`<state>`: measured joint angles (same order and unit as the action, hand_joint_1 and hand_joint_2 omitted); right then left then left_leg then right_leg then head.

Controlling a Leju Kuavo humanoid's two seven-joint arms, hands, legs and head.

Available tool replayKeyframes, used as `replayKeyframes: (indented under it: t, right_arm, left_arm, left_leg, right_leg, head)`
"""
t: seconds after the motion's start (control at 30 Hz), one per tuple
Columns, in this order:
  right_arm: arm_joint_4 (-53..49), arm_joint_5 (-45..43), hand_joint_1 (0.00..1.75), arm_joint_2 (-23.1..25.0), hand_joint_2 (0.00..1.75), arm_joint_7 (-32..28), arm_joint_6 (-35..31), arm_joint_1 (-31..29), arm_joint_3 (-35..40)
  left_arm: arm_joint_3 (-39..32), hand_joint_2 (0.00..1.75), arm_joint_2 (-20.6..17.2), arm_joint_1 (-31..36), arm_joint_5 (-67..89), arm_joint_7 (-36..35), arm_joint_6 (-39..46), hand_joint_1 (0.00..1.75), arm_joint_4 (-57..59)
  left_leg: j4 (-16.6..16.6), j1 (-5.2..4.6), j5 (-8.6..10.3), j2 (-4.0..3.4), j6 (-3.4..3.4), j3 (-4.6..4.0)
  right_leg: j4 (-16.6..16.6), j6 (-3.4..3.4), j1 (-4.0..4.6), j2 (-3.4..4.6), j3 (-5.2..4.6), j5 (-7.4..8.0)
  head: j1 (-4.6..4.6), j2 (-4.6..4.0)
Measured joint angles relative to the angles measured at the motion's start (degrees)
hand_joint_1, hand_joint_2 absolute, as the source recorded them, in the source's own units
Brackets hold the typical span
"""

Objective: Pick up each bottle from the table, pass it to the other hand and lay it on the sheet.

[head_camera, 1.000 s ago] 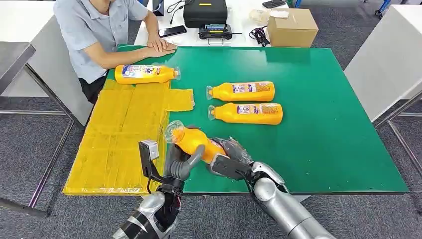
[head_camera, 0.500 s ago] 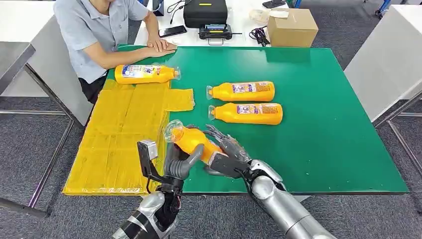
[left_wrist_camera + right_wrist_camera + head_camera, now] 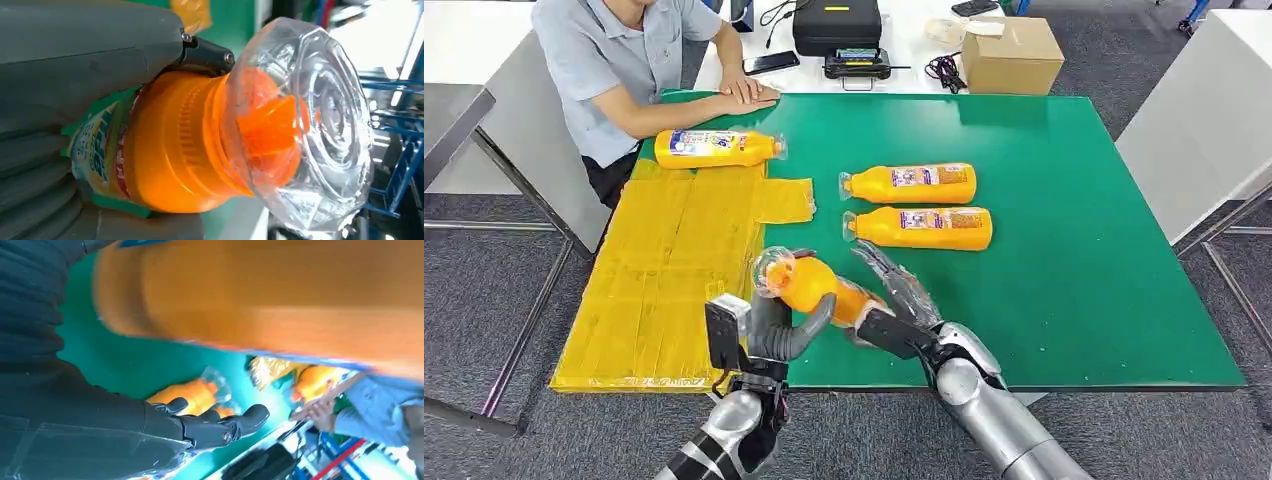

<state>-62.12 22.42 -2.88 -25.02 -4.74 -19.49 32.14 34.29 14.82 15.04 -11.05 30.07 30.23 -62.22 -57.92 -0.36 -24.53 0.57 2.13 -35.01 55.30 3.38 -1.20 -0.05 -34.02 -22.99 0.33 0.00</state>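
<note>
bottle (image 3: 717, 148) on sheet (image 3: 664, 270) | two bottles (image 3: 914, 205) right, on table (image 3: 1074, 250)

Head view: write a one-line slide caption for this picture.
Handover: left hand grips the orange bottle as the right hand opens beside it, above the green table.

Two silver, rounded arms are seen, ending in dark grey jointed fingers. The left hand (image 3: 782, 325) is cased in smooth grey; the right hand (image 3: 894, 300) is darker. A small screw (image 3: 229, 58) is set in a fingertip.
</note>
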Motion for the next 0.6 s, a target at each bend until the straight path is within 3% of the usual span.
replayKeyframes:
  t: [0.1, 0.23, 0.3, 0.4, 0.6]
  right_arm:
    - [-0.6, 1.9, 0.00, -0.2, 1.75, -0.6, -1.0, 1.2, -1.5]
    - [-2.2, 3.9, 0.00, -0.2, 1.75, -1.1, -1.6, 2.6, -3.5]
    - [-3.3, 4.4, 0.00, -0.2, 1.75, -1.1, -1.8, 3.6, -4.4]
    - [-5.4, 5.1, 0.00, -0.4, 1.75, -1.0, -1.9, 5.3, -5.8]
    - [-8.2, 5.7, 0.00, -0.3, 1.75, -1.4, -0.7, 8.0, -8.4]
  left_arm:
    - [-0.5, 1.75, -0.4, -0.1, 21.2, -0.2, 8.0, 1.75, -0.8]
    - [-9.4, 1.75, 1.2, -1.4, 60.3, -0.6, 9.6, 1.75, -1.9]
    - [-12.3, 1.75, 1.3, -2.1, 65.3, -0.7, 9.8, 1.75, -2.7]
    - [-15.0, 1.75, 1.8, -3.5, 59.0, -2.8, 10.0, 1.75, -4.9]
    - [-17.1, 1.75, 0.0, -3.7, 88.2, -22.2, 10.0, 1.75, -5.6]
  left_leg:
    - [0.0, 0.00, 0.00, -0.02, 0.00, 0.00]
    - [0.0, 0.00, 0.00, -0.04, 0.00, 0.03]
    - [0.0, 0.00, 0.00, -0.07, -0.01, 0.05]
    - [0.0, 0.01, 0.00, -0.03, -0.01, 0.04]
    - [0.0, 0.01, 0.00, -0.06, -0.01, 0.03]
  right_leg:
    - [0.0, 0.00, 0.00, 0.01, 0.00, 0.00]
    - [0.0, 0.00, 0.00, 0.02, 0.01, 0.00]
    - [0.0, 0.00, 0.00, 0.02, 0.00, 0.00]
    - [0.0, 0.00, 0.01, 0.01, 0.00, 0.00]
    - [0.0, 0.00, 0.00, 0.02, 0.00, 0.00]
  head:
    - [0.00, 0.00]
    - [0.00, 0.00]
    - [0.00, 0.00]
    - [0.00, 0.00]
    - [0.02, 0.00]
